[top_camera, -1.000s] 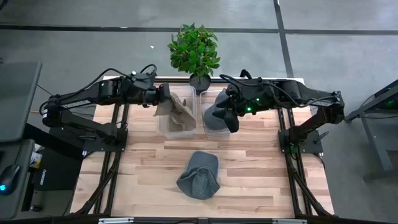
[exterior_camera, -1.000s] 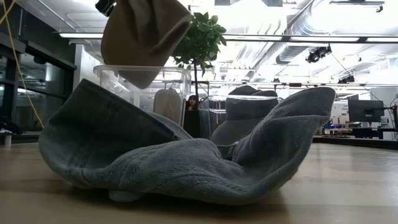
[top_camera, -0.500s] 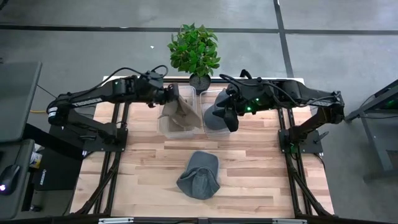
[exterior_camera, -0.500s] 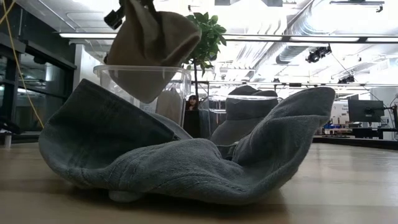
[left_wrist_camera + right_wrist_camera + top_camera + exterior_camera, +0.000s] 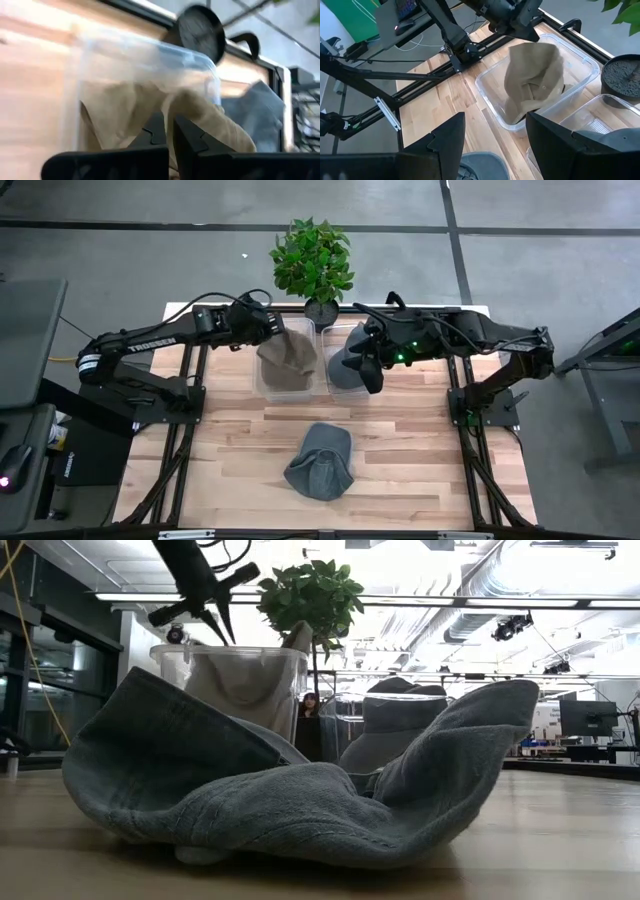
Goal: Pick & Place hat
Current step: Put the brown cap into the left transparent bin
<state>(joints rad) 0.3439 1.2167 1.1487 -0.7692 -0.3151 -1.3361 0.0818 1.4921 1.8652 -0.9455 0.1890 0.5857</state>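
- Tan hat (image 5: pixel 288 361): now lowered into the left bin (image 5: pixel 262 385); a second ago it hung higher, above the bin's rim, swinging under the left arm. In the low view it fills the bin (image 5: pixel 170 658) behind the clear wall, with one fold rising past the rim.
- Left gripper (image 5: pixel 272 330): at the bin's far edge, over the hat. Its fingers (image 5: pixel 187 137) are closed together; the left wrist view shows tan cloth around and below them, but whether a fold is pinched between them cannot be told.
- Right gripper (image 5: pixel 368 372): waits over the right bin (image 5: pixel 338 386), fingers apart, holding nothing; unmoved over the last second. A grey hat (image 5: pixel 350 358) lies in that bin beneath it.
- Blue-grey hat (image 5: pixel 322 462): lies crumpled on the table (image 5: pixel 420 470) near the front edge, well apart from both bins and both arms, unchanged.
- Plant (image 5: pixel 312 260): stands behind the bins, clear of the arms.
- Meaning for the task: the tan hat appears placed; judged from this, the left arm must free itself and lift clear, and the blue-grey hat is likely the next to be picked.
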